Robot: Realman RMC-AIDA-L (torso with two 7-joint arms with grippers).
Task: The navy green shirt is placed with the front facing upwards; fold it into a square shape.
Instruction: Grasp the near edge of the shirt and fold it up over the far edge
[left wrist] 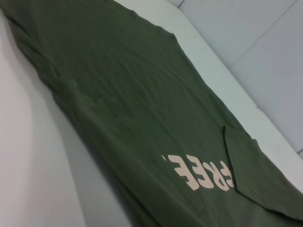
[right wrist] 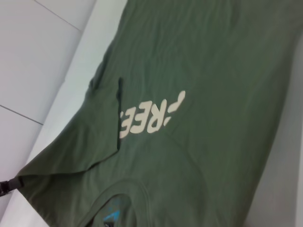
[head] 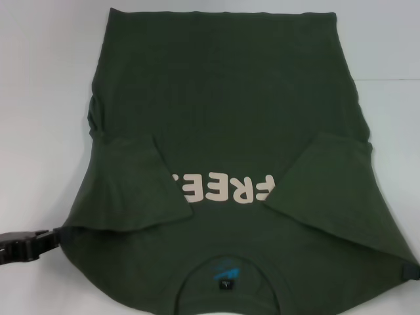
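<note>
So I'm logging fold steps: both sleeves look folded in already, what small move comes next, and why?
Probably lift the collar edge and carry it toward the far hem. Both sleeves of the navy green shirt already lie folded over the chest, and the left claw and right claw sit at the shoulder corners.

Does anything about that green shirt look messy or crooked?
Slightly. On the navy green shirt, both sleeves are folded inward, and the right sleeve covers the start of the cream lettering. Cloth bunches at the left edge. No damage shows.
</note>
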